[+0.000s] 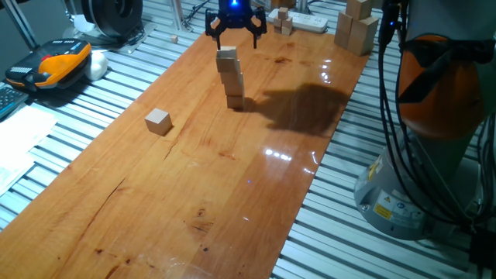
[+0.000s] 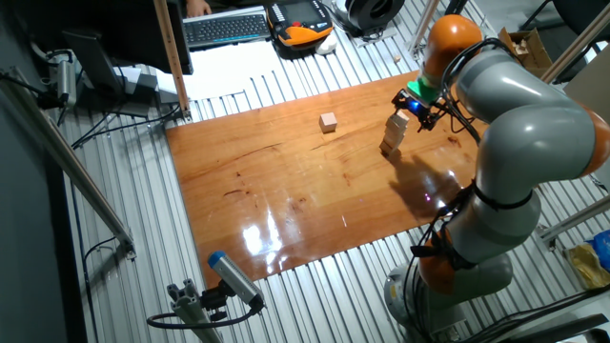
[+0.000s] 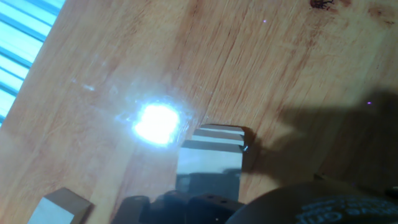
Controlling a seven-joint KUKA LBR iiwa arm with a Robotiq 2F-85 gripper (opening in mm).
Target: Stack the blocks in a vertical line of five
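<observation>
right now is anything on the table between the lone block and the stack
Nothing: in one fixed view, only bare wooden tabletop lies between the lone block and the stack of blocks. The other fixed view agrees.

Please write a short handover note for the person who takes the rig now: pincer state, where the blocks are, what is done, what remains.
Pincer: open, empty, hovering just above the stack.
Stack: four blocks it seems, slightly staggered, on the wooden table.
Loose block: alone on the table, apart from the stack.
Done: four stacked.
Left: pick the loose block and set it on top, gently, because the column is uneven.
</observation>
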